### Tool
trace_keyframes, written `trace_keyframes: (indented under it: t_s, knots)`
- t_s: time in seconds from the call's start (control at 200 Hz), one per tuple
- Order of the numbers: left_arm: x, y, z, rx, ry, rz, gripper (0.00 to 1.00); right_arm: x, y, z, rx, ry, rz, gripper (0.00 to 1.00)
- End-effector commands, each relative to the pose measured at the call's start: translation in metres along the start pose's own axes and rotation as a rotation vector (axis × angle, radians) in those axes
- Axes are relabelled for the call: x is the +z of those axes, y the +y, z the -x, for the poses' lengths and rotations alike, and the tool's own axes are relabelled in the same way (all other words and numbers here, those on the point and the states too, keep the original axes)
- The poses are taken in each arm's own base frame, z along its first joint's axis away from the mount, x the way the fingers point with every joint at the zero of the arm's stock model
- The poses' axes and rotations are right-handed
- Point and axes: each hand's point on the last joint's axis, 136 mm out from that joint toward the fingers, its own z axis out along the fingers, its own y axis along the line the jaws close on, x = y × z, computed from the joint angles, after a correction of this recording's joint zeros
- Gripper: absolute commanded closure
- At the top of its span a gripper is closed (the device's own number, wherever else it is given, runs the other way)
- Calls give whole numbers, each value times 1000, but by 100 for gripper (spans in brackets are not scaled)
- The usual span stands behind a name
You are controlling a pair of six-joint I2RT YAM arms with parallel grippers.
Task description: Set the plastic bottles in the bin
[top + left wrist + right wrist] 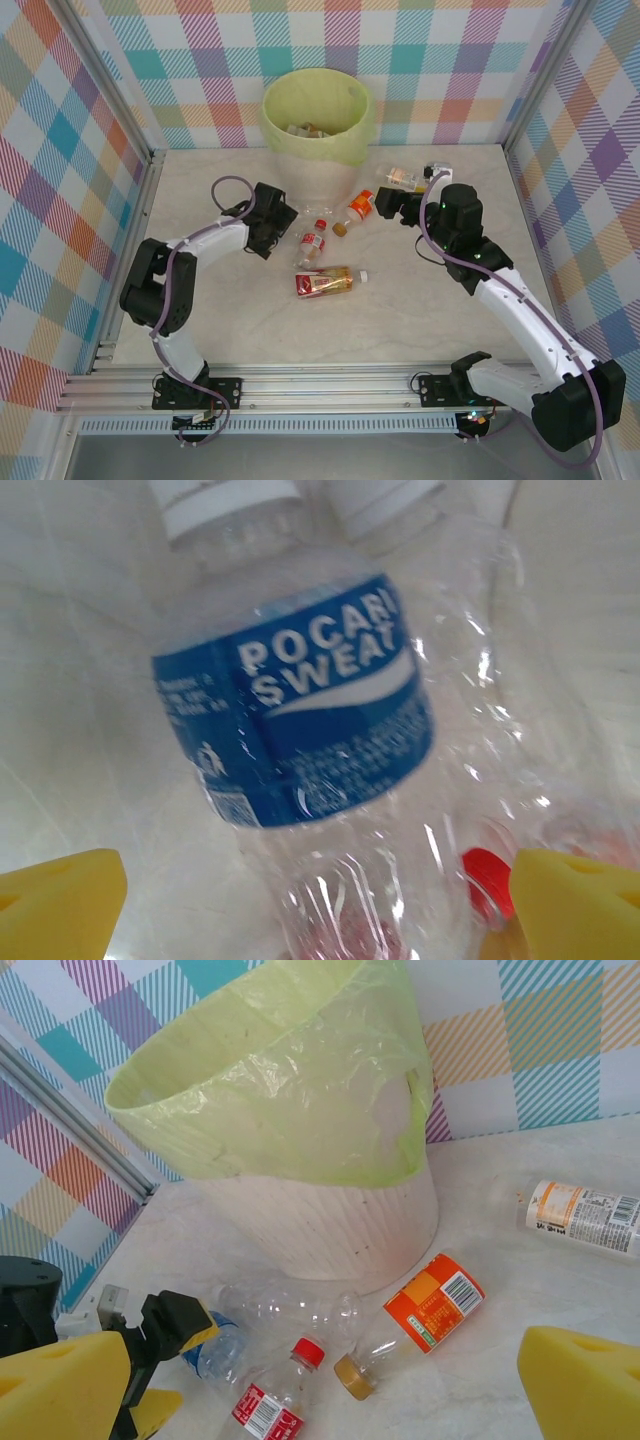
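Nearest, at six o'clock in the overhead view, the arm bases (195, 385) are bolted to the table (420, 320). The bin (316, 140) stands at twelve o'clock with a few bottles (305, 128) inside. Five more lie on the table between the grippers. The left gripper (290, 222), at nine o'clock of them, is spread wide beside a blue-labelled bottle (318, 211). The right gripper (383, 207), at three o'clock, is released and holds nothing.

On the left wrist camera, the blue-labelled bottle lies between the yellow fingers (60, 905) without either touching it. A red cap (487, 880) shows at five o'clock.

On the right wrist camera, yellow fingers stand far apart at seven and five o'clock. An orange-labelled bottle (428, 1308) lies near the bin's foot, a red-capped bottle (275, 1400) at six o'clock, and a white-labelled bottle (585, 1215) at three o'clock.
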Motion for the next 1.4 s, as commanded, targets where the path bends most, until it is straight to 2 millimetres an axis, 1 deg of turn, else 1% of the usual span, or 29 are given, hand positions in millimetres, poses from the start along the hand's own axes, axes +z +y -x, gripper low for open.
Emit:
trace_keyframes:
  t_s: [0.0,0.145,0.335,0.355,0.425,0.525,0.635,0.655,0.66,0.71,0.82,0.89,0.97,1.095,1.3,1.395]
  knots:
    - [13,11,3,27,-18,70,4,-2,-2,1,13,-8,-10,0]
    - [20,16,4,69,-21,101,8,-6,-1,1,13,-3,-9,0]
    - [12,36,18,78,-55,91,12,-11,-4,1,7,-9,-25,0]
    - [12,30,21,82,-60,51,12,-12,-5,1,7,-11,-28,0]
    - [13,32,23,110,-35,8,14,-11,-6,0,6,-11,-32,0]
    - [20,34,23,163,29,-6,16,-9,-5,0,10,-12,-28,0]
    - [26,34,18,233,117,18,16,-6,-4,1,16,-6,-25,0]
    - [27,31,19,248,119,16,16,-5,-4,0,16,-3,-26,1]
    - [27,34,18,252,129,32,16,-6,-4,0,16,-3,-26,0]
    - [29,38,16,286,149,66,15,-5,-4,-1,18,2,-28,0]
    - [31,42,18,343,164,115,12,-6,-6,-1,23,2,-33,0]
    - [31,44,18,364,165,123,13,-7,-6,-2,27,3,-33,0]
    - [28,44,19,373,154,115,19,-9,-5,-3,31,4,-27,0]
    - [22,42,21,396,138,98,33,-11,0,-3,30,8,-3,0]
    - [11,35,22,437,117,47,37,-14,6,-7,20,29,35,0]
    - [3,28,24,451,94,0,42,-14,6,-7,19,27,35,0]
